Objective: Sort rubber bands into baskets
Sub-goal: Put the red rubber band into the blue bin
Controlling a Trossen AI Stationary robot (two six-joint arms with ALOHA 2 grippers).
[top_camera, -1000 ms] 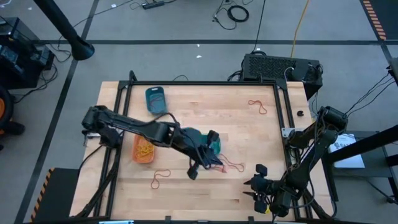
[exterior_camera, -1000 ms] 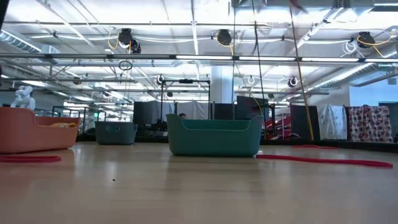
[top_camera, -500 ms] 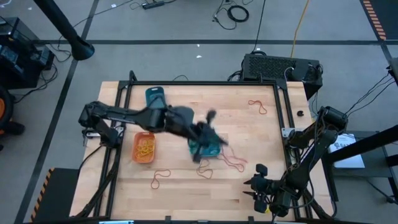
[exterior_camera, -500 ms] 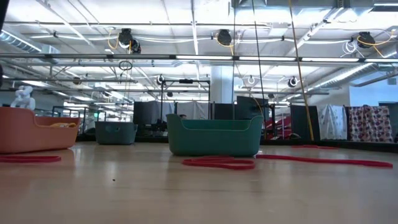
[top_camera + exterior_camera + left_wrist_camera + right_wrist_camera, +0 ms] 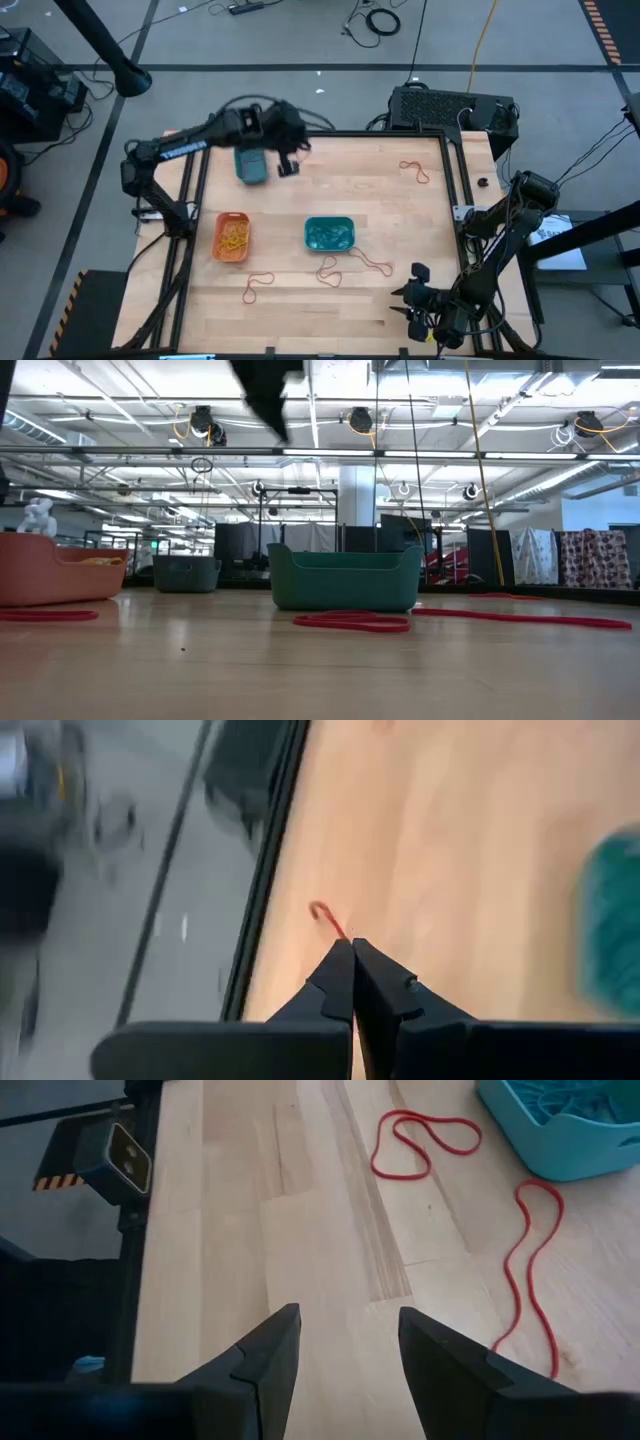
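A pale, plank-jointed wooden table (image 5: 400, 215) framed by black metal rails fills the centre of the overhead frame. Upper left of it, the left gripper (image 5: 285, 150) hangs to the right of the darker blue rounded-rectangle plastic basket (image 5: 250, 165), its dark fingers (image 5: 340, 985) pressed together into a single point; the wrist view shows a short curl of red rubber band (image 5: 328, 918) sticking out from between the tips, above bare wood beside the table's black edge rail.

Left of centre sits the orange shallow plastic basket (image 5: 231, 238) with a tangle of orange-yellow bands (image 5: 234, 238) inside. At centre stands the teal-green plastic basket (image 5: 329, 233), smooth-walled with rounded corners, holding blue-green bands (image 5: 565, 1100).

Thin red elastic loops lie flat on the wood: one (image 5: 258, 287) at lower left, near the front edge; one small twisted loop (image 5: 329, 272) just below the teal basket; a long, wavy loop (image 5: 373, 262) to its lower right; and another (image 5: 414, 172) alone in the upper right, near the rail.

The right gripper (image 5: 412, 295) waits at the lower right, over the table's front edge, its broad dark fingers (image 5: 270, 1355) held apart with nothing between them. Open wood lies between it and the loops, and the table's right half is largely uncluttered.
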